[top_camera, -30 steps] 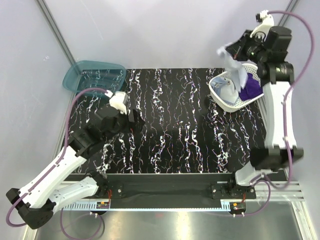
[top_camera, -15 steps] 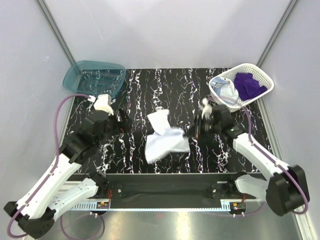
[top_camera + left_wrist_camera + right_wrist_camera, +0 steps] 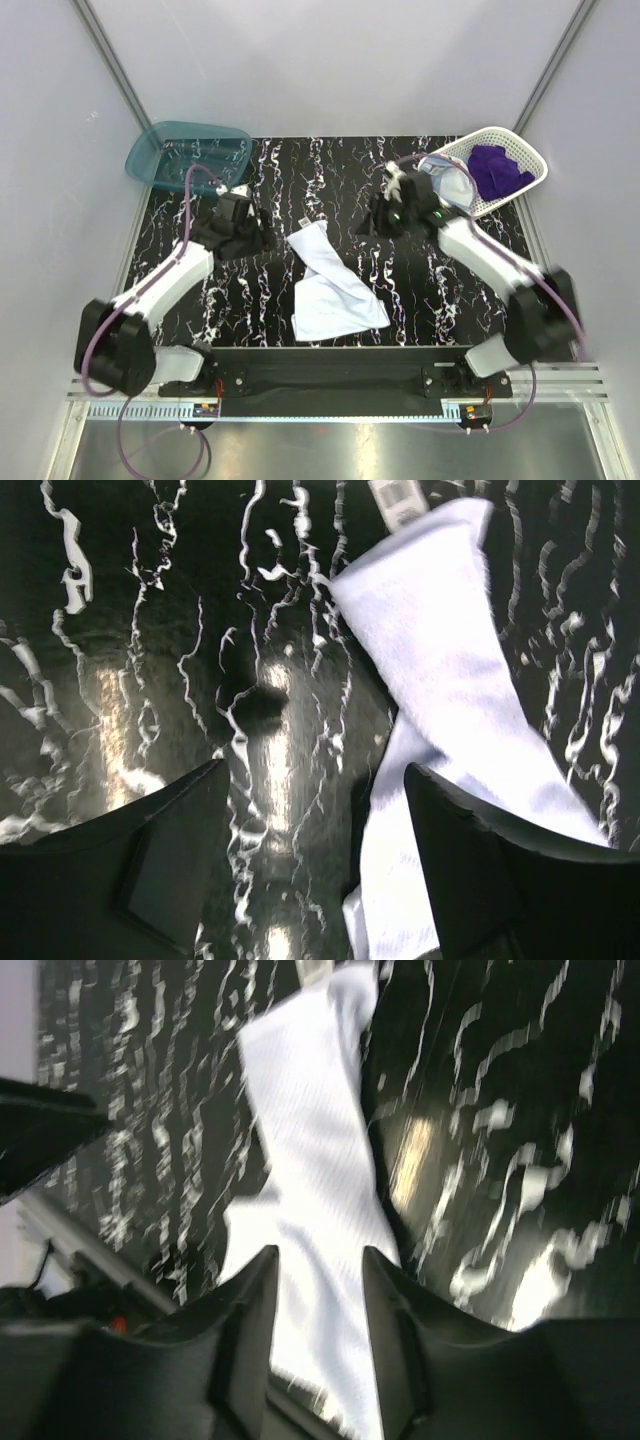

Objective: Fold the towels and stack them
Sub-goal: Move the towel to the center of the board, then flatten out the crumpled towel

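Observation:
The white towel (image 3: 330, 285) lies crumpled and partly twisted on the black marbled table, near the front middle. It also shows in the left wrist view (image 3: 450, 650) and the right wrist view (image 3: 310, 1160). My left gripper (image 3: 262, 240) is open and empty just left of the towel's far corner; in its own view (image 3: 315, 810) the jaws stand wide apart. My right gripper (image 3: 365, 225) is open and empty to the right of that corner, above the cloth (image 3: 320, 1260). The purple towel (image 3: 497, 170) and the light blue towel (image 3: 452, 185) lie in the white mesh basket (image 3: 520, 140).
A teal translucent bin (image 3: 185, 150) stands at the far left corner of the table. The basket sits at the far right corner. Grey walls close in the table on the left, back and right.
My right arm brought the white towel from above the basket down to the table and let it go. Both grippers have moved in beside the towel's far corner.

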`<state>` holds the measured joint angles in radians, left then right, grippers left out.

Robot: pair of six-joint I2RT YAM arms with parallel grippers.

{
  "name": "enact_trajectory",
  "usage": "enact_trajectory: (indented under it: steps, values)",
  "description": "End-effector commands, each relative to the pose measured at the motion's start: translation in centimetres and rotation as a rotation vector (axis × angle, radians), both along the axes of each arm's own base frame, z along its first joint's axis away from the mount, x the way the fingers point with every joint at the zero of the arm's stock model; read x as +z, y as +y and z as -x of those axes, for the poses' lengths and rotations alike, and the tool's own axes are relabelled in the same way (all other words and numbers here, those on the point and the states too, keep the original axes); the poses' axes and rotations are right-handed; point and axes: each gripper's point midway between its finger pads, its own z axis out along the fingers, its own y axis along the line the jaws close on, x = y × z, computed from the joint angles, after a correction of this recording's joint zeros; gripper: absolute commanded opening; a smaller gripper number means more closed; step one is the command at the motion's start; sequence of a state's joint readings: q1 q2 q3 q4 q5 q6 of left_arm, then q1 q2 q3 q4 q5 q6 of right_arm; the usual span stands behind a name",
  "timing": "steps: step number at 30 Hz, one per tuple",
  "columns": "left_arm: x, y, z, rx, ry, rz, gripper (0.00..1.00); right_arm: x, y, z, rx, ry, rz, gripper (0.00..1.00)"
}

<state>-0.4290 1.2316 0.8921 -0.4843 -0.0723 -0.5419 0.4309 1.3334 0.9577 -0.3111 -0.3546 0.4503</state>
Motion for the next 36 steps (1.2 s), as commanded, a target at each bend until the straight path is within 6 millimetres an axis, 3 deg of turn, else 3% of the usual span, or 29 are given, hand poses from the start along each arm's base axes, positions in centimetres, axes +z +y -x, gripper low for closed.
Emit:
enact_trajectory:
  steps: [1,2,3,4,5,6,7,8,9,12,16,28,31,35,36]
  values:
    - [2.0,-2.3,-3.6,-0.037,-0.033,0.244,0.75,-1.9,2.2,-6.6,0.070,-0.049,0.108,0.43]
    - [1.7,-2.6,-4.2,-0.053,-0.044,0.240,0.75,-2.9,2.5,-7.2,0.081,-0.003,0.128,0.42]
    - [1.9,-3.2,-5.8,-0.060,-0.051,0.239,0.74,-3.9,3.5,-9.5,0.083,0.014,0.141,0.41]
    - [1.2,-3.7,-6.4,-0.066,-0.025,0.216,0.73,-4.5,3.8,-10.4,0.086,0.019,0.155,0.40]
    - [0.6,-3.8,-6.7,-0.069,0.015,0.175,0.72,-7.0,4.1,-11.2,0.089,0.069,0.174,0.39]
    - [0.3,-3.6,-7.6,-0.046,0.020,0.129,0.69,-6.0,5.1,-12.8,0.094,0.039,0.152,0.39]
    - [-0.1,-4.7,-8.9,-0.059,0.036,0.104,0.67,-6.5,5.7,-13.4,0.101,0.050,0.141,0.39]
    - [-0.4,-5.1,-9.2,-0.060,0.044,0.093,0.66,-8.4,6.4,-13.6,0.125,0.094,0.129,0.39]
    - [-0.8,-5.3,-9.5,-0.052,0.052,0.080,0.65,-8.0,7.2,-14.5,0.135,0.080,0.105,0.40]
    - [-1.8,-6.2,-10.4,-0.029,0.055,0.068,0.64,-10.1,8.0,-15.8,0.149,0.075,0.089,0.42]
    - [-3.4,-6.9,-11.2,-0.012,0.068,0.079,0.64,-12.6,9.3,-15.8,0.231,0.081,0.052,0.43]
    - [-4.3,-7.8,-12.6,0.017,0.080,0.094,0.68,-15.0,10.6,-15.8,0.288,0.093,-0.002,0.42]
    - [-3.9,-7.8,-12.7,0.021,0.072,0.103,0.69,-15.1,10.8,-15.9,0.294,0.090,-0.017,0.35]
    - [-3.3,-7.5,-12.3,0.003,0.060,0.089,0.70,-14.4,10.4,-15.0,0.292,0.106,-0.016,0.03]
    - [-3.3,-7.4,-12.1,-0.002,0.061,0.083,0.70,-13.9,10.3,-14.6,0.283,0.110,-0.019,0.00]
